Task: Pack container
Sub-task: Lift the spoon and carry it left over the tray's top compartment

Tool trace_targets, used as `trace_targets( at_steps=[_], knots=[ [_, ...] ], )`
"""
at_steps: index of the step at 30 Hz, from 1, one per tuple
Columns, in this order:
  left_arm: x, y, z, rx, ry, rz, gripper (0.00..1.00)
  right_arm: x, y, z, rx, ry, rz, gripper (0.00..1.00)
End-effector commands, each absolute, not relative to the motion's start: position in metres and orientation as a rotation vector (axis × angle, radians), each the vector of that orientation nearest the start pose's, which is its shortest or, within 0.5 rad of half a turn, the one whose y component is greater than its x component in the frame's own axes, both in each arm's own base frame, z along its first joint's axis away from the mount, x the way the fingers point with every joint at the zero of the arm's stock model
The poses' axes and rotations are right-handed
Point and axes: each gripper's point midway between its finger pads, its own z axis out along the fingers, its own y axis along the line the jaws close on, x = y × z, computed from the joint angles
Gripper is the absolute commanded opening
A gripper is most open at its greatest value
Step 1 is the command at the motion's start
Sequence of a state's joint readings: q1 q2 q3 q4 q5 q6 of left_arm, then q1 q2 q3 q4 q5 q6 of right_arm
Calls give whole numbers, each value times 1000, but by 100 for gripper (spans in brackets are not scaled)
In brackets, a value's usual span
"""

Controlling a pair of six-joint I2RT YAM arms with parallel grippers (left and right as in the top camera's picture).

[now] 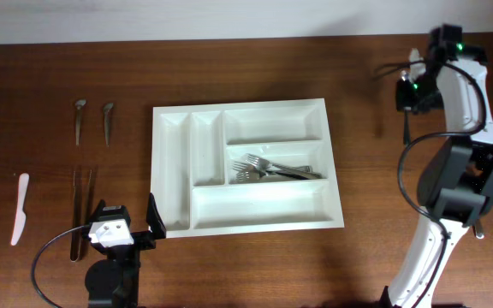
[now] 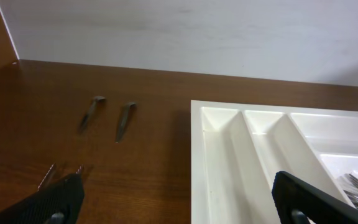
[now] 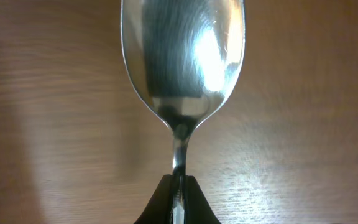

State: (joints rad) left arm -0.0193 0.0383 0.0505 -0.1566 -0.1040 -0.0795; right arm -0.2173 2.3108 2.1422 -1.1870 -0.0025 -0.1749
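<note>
The right gripper [image 3: 178, 190] pinches a spoon [image 3: 182, 56] by its neck, well right of the tray [image 1: 259, 207]; it should lift cleanly, carry over a free compartment, then release low; the left gripper [image 2: 179, 208] gapes wide at the tray's near-left corner.

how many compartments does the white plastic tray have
5, none hidden. In the large white rectangular plastic cutlery tray: two narrow upright compartments at left; three wide crosswise compartments at right: far, middle holding metal forks, near.
</note>
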Motion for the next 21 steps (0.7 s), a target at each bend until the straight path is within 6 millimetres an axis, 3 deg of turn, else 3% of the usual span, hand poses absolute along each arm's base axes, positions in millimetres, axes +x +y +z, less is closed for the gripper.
trace_targets(
  at_steps=[1,5,10,16,21],
  knots=[
    [243,10,150,-119,1710,2,99,510,-69,116,-205,2849,-25,4],
    [243,10,150,-119,1710,3,99,522,-25,141,-433,2762,34,4],
    [243,10,150,-119,1710,2,99,519,29,148,-745,2680,89,4],
    [243,10,150,-119,1710,2,99,484,88,141,-1197,2619,174,4],
    [243,10,150,-119,1710,2,99,453,123,138,-1510,2547,213,4]
  ],
)
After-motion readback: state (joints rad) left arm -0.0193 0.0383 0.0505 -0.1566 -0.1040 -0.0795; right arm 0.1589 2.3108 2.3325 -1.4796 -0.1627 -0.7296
